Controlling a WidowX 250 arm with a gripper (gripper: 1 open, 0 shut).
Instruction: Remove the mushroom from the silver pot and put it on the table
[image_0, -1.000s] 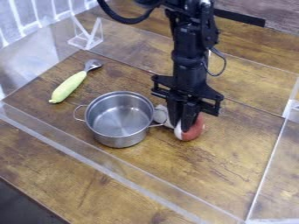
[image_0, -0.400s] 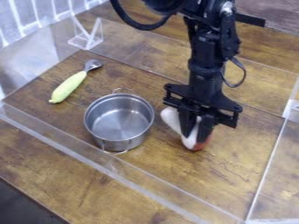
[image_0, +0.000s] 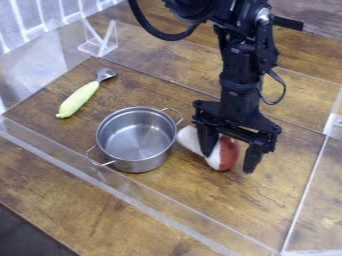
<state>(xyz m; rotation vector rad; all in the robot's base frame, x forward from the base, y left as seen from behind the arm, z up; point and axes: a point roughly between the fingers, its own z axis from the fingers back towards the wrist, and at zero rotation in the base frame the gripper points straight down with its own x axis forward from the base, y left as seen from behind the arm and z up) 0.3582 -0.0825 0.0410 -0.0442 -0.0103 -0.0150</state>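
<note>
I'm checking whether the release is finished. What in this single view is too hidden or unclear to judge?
- Mushroom: partly hidden behind the gripper, so whether the fingers touch it cannot be told.
- Where the mushroom meets the table: hidden by the fingers and shadow.
- Silver pot: its near inner wall is hidden by the rim.
- Arm: cut off by the top edge.

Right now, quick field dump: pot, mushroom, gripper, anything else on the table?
silver pot: upright on the table, empty inside
mushroom: out of the pot, lying on the table just right of it, white stem toward the pot
gripper: pointing straight down over the mushroom, jaws open on either side of it
spoon: on the table, back left of the pot, apart from it
task state: mushroom appears placed; gripper not yet lifted
</note>
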